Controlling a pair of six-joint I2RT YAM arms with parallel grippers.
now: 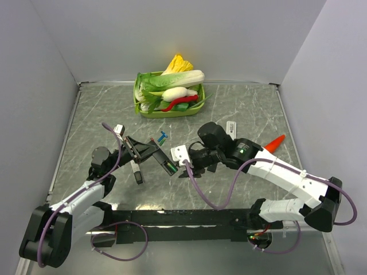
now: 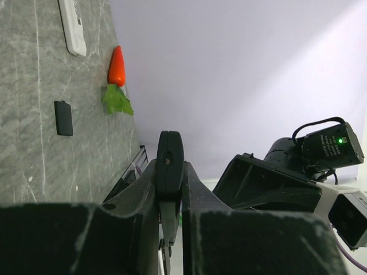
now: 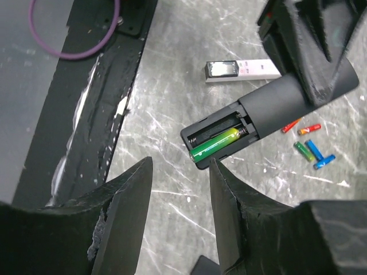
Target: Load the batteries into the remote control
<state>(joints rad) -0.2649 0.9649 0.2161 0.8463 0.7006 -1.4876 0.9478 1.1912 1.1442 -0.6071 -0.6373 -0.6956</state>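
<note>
Left end effector (image 2: 172, 184) clamped on remote (image 3: 289, 106). Right end effector (image 3: 179, 171) half open, empty; green battery (image 3: 215, 144) seated in remote just ahead; spare batteries (image 3: 312, 150) beyond.

Three remotes (image 3: 298, 100), six batteries (image 3: 215, 143), one carrot (image 2: 116, 66).

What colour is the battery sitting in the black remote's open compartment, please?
The battery is green shading to yellow, clearest in the right wrist view.

Green basket (image 1: 163, 113), vegetables (image 1: 178, 80) piled inside, far centre; orange carrot (image 1: 276, 142) lying right, well apart.
</note>
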